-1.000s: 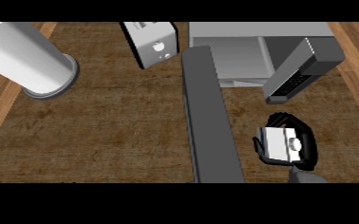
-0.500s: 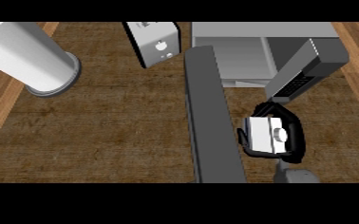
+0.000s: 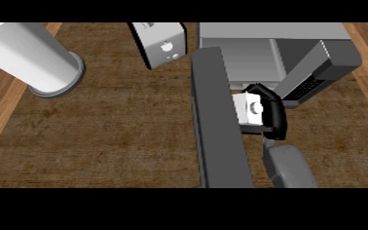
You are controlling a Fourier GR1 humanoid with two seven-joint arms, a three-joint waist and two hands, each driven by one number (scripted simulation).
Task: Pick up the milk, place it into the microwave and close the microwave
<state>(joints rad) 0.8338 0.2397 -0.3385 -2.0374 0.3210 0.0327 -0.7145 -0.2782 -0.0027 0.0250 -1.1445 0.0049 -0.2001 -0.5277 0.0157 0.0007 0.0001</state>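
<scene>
- The milk [image 3: 249, 109], a small white carton, is held just before the microwave's opening (partly hidden by black fingers).
- The microwave [image 3: 251, 58], grey, is seen with its door [image 3: 219, 122] swung open.

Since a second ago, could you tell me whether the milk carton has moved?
Yes. The milk carton, held in the right hand, has moved up the view and leftward, closer to the open microwave and nearer its door.

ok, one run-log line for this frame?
phase: carry to microwave | right hand: shut on milk carton | carton: just outside microwave opening | door: open | left hand: not in view
</scene>
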